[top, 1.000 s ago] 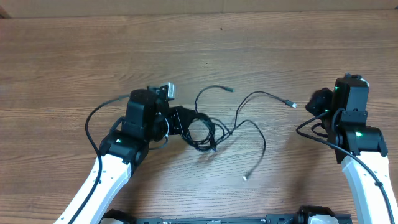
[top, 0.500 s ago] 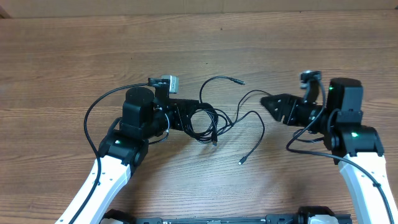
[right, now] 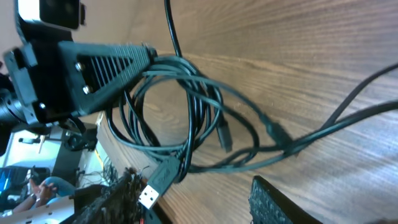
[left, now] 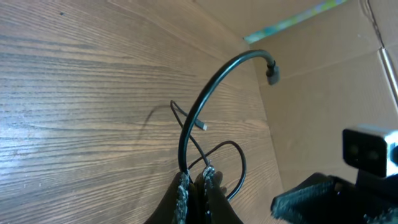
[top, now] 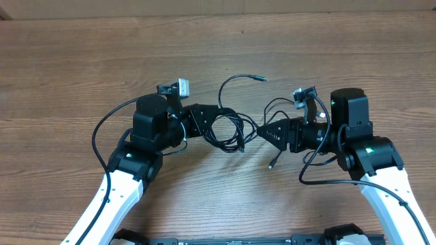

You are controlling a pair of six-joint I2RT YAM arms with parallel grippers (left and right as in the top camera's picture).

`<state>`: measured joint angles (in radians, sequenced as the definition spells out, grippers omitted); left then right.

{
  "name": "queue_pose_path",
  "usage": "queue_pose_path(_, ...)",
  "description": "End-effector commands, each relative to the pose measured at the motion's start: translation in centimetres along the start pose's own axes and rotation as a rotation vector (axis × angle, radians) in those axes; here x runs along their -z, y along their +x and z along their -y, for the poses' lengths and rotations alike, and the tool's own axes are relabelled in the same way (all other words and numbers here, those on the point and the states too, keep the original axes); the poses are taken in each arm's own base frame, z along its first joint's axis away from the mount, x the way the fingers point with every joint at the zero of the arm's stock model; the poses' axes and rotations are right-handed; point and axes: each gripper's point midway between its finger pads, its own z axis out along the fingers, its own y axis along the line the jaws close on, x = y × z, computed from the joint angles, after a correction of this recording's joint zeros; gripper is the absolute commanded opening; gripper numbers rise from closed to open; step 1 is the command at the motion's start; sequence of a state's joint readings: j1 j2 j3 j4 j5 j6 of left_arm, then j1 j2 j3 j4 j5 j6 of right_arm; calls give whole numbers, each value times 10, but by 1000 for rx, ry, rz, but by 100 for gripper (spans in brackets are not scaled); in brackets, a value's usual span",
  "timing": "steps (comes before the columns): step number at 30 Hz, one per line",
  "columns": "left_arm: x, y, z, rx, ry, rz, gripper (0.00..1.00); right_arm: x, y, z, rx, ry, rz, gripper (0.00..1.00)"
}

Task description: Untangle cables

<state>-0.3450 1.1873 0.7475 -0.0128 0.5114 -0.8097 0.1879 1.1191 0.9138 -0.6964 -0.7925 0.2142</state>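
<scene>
A wood-grain table (top: 82, 54) fills the overhead view, and the two white arms reach in from its near edge, the left arm (top: 116, 184) and the right arm (top: 388, 184) both angled toward the middle. The left gripper (left: 194, 186) has its fingers pressed together, pinching strands of the cables (top: 228, 129) at the left side of the tangle. The right gripper (top: 262, 131) faces it from the other side with its jaws standing apart and nothing clamped; in its wrist view the tangle lies just ahead of the two fingers. The cables hang in the air above mid-table between the two grippers as a small loose coil of thin black loops. One strand arches up and away from the coil toward the far side and ends in a small plug (top: 260, 79). Another strand trails toward the near edge below the right gripper to a second plug (top: 271, 164). A silver-tipped USB plug (right: 151, 194) lies close beside the right gripper's finger.
</scene>
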Motion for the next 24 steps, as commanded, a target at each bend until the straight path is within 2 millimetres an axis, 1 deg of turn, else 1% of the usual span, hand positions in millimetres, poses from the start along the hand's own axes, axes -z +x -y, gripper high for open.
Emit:
queue_pose_path(1,5,-8,8,-25,22,34,4,0,3,-10,37,-9,-8,56)
queue_pose_path(5,5,-9,10,-69,29,37,4,-7,11,-19,57,-30,-40,56)
queue_pose_path(8,5,-11,14,-185,43,45,4,-12,19,-25,50,-46,-75,54)
queue_pose_path(12,5,-13,16,-263,49,56,4,-16,27,-30,-33,-51,-111,54)
queue_pose_path(15,6,-15,19,-275,59,67,5,-19,33,-36,-75,-59,-135,53)
queue_pose_path(19,6,-18,23,-285,71,81,4,-22,38,-40,-143,-62,-155,42)
queue_pose_path(21,6,-19,24,-282,76,86,4,-23,39,-40,-175,-49,-158,41)
queue_pose_path(24,6,-20,26,-233,83,89,4,-28,43,-35,-209,-14,-165,41)
